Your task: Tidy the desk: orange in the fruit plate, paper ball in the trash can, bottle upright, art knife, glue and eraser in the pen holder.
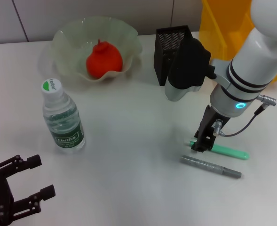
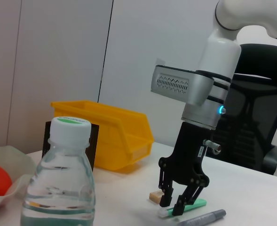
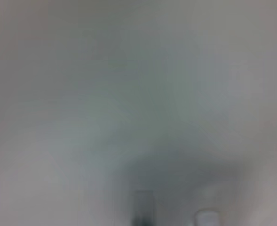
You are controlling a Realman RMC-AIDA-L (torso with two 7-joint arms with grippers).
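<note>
The left gripper [image 1: 27, 195] idles open at the near edge of the desk. The right gripper [image 2: 178, 207] stands farther off, fingers closing on the white-capped end of the green glue stick [image 1: 228, 151], so the pen-holder step is in hand; next it must finish closing and lift. The grey knife [image 1: 211, 166] lies just nearer than those fingers, the beige eraser [image 2: 155, 196] just beyond, the black pen holder [image 1: 168, 41] far behind.

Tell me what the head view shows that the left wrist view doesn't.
Only the head view shows the left gripper, open, low at the table's near left, and the whole fruit plate. Only the left wrist view shows the eraser beside the right gripper and a black chair. Both show the upright bottle, orange, pen holder, trash can, green stick and grey stick.
</note>
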